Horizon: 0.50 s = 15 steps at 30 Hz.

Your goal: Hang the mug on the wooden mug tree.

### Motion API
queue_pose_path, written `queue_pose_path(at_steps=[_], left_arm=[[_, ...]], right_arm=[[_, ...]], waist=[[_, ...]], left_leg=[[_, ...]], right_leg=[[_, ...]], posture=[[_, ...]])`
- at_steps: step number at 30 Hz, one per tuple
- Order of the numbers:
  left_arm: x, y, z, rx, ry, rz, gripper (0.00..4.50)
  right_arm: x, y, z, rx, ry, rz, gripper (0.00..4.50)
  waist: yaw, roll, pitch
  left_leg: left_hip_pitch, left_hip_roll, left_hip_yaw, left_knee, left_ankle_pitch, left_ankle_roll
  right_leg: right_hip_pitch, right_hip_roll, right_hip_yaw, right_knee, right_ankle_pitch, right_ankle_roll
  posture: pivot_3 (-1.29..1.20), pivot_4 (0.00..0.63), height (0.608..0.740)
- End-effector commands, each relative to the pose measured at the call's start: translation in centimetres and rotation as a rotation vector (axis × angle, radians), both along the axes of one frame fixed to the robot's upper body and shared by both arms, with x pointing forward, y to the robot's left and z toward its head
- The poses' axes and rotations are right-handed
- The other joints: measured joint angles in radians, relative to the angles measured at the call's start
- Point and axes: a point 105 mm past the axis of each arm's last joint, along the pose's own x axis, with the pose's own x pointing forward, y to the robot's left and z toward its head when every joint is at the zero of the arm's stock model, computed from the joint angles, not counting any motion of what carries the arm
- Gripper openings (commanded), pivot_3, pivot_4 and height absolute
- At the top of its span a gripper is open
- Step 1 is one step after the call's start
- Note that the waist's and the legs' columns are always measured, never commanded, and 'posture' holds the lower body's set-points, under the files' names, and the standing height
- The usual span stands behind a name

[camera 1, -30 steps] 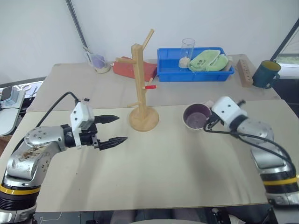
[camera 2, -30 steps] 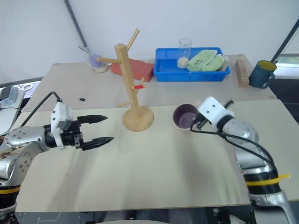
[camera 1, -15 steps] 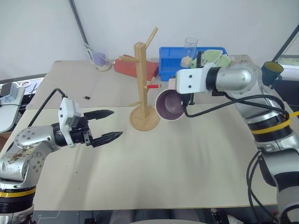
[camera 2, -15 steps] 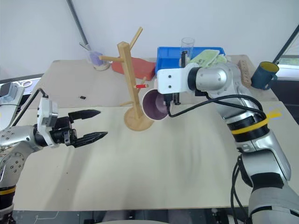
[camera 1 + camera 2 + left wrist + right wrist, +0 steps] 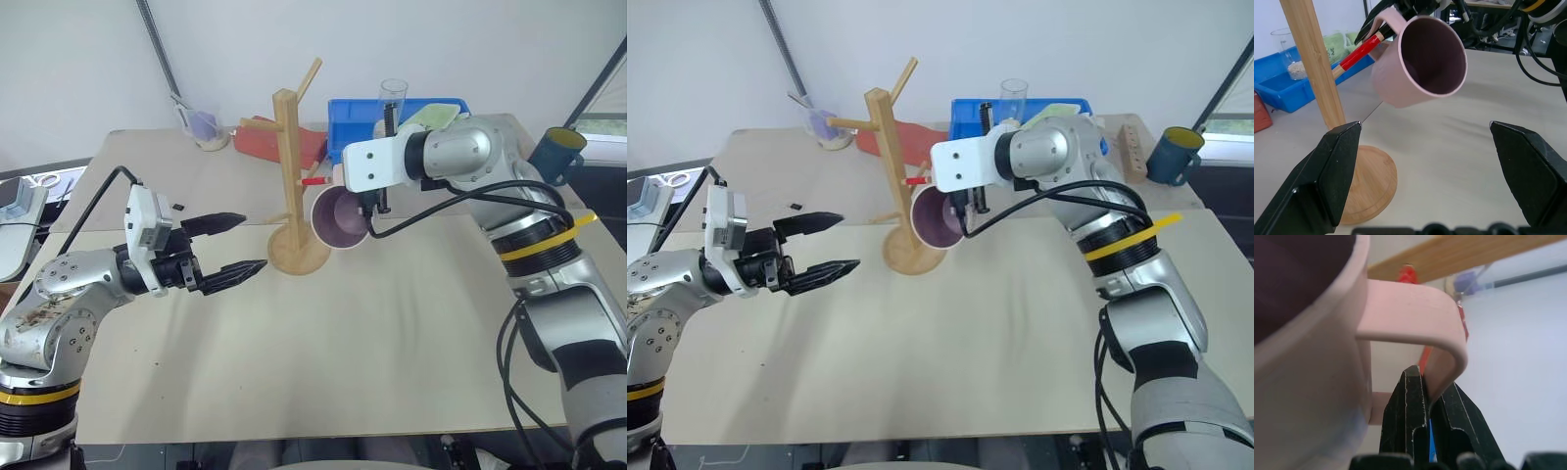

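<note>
The pale pink mug [image 5: 340,215] with its purple inside hangs tilted in the air, mouth toward me, just right of the wooden mug tree [image 5: 289,166]. My right gripper [image 5: 1430,382] is shut on the mug's handle [image 5: 1415,298]. The handle sits at the end of the red-tipped peg [image 5: 1359,51]; whether the peg passes through it I cannot tell. My left gripper [image 5: 250,242] is open and holds nothing. It hovers level over the table, left of the tree's round base [image 5: 300,255] and pointing toward it.
Behind the tree stands a blue tray [image 5: 446,157] holding a glass [image 5: 394,98] and a green cloth [image 5: 431,116]. A dark teal mug [image 5: 554,152] and a wooden block with holes [image 5: 1133,147] are at the far right. A red flat object [image 5: 266,142] and a small cup [image 5: 204,127] are at the back left.
My right gripper lifted the mug off the table and carried it left to the tree's red-tipped peg. The left gripper rose slightly.
</note>
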Motion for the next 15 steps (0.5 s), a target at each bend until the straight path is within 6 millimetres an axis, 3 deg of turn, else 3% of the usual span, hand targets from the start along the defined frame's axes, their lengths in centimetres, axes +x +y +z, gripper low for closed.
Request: queue_pose_path(at_steps=[1,6,15], left_arm=[[-0.2,-0.7,1.6,-0.041,-0.046,-0.025,4.5],[-0.6,-1.3,2.9,-0.122,-0.05,-0.055,4.5],[-0.5,-2.4,3.5,-0.109,-0.062,-0.068,4.5]], right_arm=[[-0.1,0.8,1.9,0.001,-0.066,0.029,0.02],[0.3,1.3,2.0,0.0,-0.07,0.031,0.02],[0.7,1.8,1.9,-0.027,-0.068,0.039,0.02]], waist=[[0.0,0.0,0.0],[0.0,0.0,0.0],[0.0,0.0,0.0]], left_leg=[[0.0,0.0,0.0,0.0,0.0,0.0],[0.0,0.0,0.0,0.0,0.0,0.0],[0.0,0.0,-0.001,0.0,0.0,0.0]], right_leg=[[0.0,0.0,0.0,0.0,0.0,0.0],[0.0,0.0,0.0,0.0,0.001,0.002],[0.0,0.001,0.0,0.001,0.002,0.003]], posture=[[0.0,0.15,0.721],[0.0,0.15,0.721],[0.0,0.15,0.721]])
